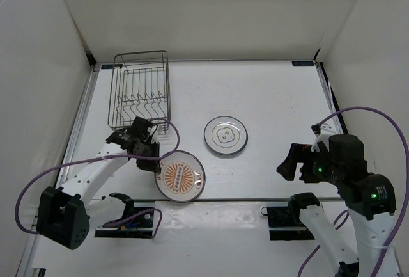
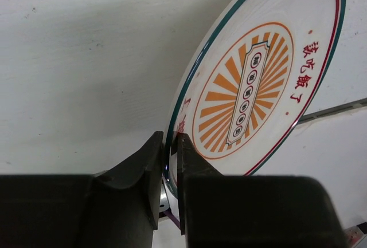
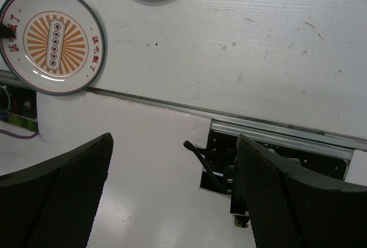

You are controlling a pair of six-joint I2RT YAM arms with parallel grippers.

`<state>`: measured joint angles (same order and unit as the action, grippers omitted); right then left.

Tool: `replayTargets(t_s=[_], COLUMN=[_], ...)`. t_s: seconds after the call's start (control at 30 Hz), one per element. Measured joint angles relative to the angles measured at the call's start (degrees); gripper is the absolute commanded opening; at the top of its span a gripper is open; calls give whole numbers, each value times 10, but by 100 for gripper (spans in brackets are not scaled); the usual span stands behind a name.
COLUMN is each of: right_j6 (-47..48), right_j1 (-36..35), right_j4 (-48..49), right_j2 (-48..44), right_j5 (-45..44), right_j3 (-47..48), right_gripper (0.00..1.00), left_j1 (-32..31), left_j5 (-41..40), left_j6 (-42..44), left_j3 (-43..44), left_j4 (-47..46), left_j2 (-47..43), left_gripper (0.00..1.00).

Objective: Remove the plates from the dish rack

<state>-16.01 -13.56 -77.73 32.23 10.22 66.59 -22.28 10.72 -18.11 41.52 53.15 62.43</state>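
Surface (image 1: 275,98): white, matte and lightly scuffed, with white walls around it and a metal strip (image 3: 275,126) along its near edge.
Hidden: my right wrist view cuts the grey-rimmed plate (image 1: 225,135) down to a sliver at the top edge. I can read the red characters on the orange plate (image 1: 181,176).
Materials: both plates are round and glossy. The orange plate has a sunburst centre and a thin red and green rim. The dish rack (image 1: 140,88) is thin dark wire with upright tines.
Positions: the rack is far left, the grey-rimmed plate lies flat mid-surface, and the orange plate is near left, reaching the strip.
Left gripper (image 2: 170,162): narrow, its jaws closed on the orange plate's left rim.
Right gripper (image 3: 175,140): spread wide and holding nothing, above the near right, well apart from both plates.
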Motion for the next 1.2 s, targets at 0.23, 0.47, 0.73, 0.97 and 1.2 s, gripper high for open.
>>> replayTargets(t_s=[0.23, 0.47, 0.73, 0.97, 1.2], right_j6=[0, 0, 0, 0, 0], right_j1=[0, 0, 0, 0, -1], right_j4=[0, 0, 0, 0, 0], right_j2=[0, -3, -11, -19, -22], right_j5=[0, 0, 0, 0, 0], right_j3=[0, 0, 0, 0, 0], right_gripper=[90, 90, 90, 90, 90], left_j1=[-9, -11, -11, -11, -12], left_j5=[-32, -74, -104, -106, -106], left_j6=[2, 3, 2, 0, 0], left_j3=[37, 57, 104, 116, 125], left_j4=[6, 9, 29, 25, 34], left_j2=[56, 99, 165, 189, 187], left_gripper=[23, 34, 35, 35, 35])
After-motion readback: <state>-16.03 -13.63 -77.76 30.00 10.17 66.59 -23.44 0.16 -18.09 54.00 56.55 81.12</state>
